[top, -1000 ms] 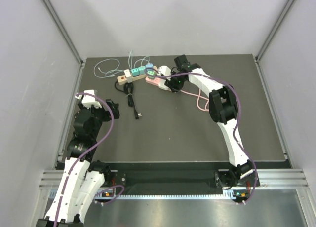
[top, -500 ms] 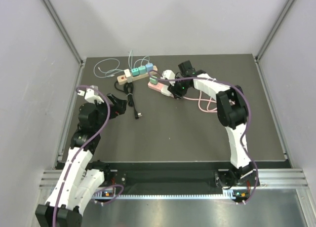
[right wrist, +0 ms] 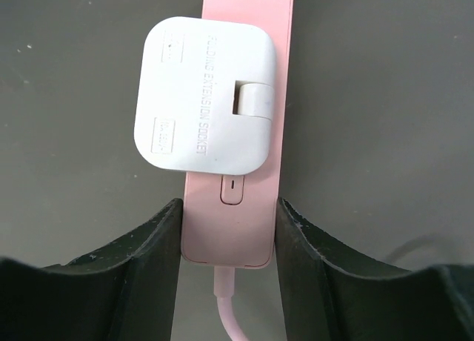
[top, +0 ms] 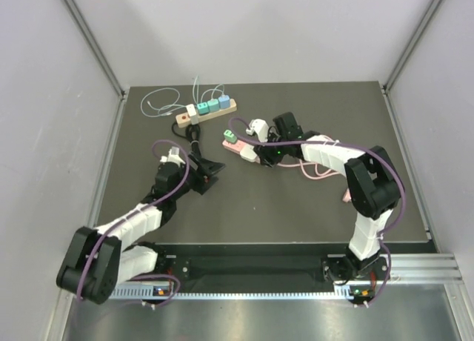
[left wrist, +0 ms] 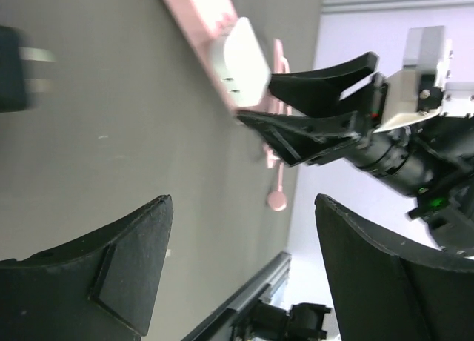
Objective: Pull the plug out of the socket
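Right gripper (right wrist: 228, 207) clamping pink power strip (right wrist: 255, 237) at cable end, mid-table toward far edge; white adapter (right wrist: 204, 96) sitting plugged in. Left gripper (left wrist: 243, 207) hovering nearby, spread wide.

- White adapter (right wrist: 205, 95), plugged into the pink power strip (right wrist: 235, 237): raised lettering runs lengthwise along its face and ends in "EXTENSION SOCKET"; the short word ahead of it is too faint to make out.
- Same adapter face: two small embossed boxes sit beside that lettering, their characters too small to read.
- Small button (right wrist: 232, 190) on the pink power strip, just below the adapter: marked with a single short dash.
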`<control>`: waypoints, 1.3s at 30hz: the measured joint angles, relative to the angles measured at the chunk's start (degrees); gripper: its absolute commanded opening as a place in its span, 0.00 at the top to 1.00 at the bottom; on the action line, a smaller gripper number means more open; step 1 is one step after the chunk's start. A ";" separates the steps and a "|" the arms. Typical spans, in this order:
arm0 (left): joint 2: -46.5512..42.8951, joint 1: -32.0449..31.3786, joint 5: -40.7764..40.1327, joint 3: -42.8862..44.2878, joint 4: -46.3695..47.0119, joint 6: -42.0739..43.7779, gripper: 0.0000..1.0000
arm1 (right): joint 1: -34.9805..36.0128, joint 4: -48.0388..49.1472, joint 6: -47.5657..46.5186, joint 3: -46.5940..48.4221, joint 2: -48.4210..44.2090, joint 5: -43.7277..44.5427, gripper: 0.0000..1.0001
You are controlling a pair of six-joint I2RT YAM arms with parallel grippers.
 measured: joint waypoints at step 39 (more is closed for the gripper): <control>38.14 -13.70 -19.45 20.33 15.32 -8.44 0.46 | 4.20 14.62 7.96 -12.87 -4.57 6.27 1.00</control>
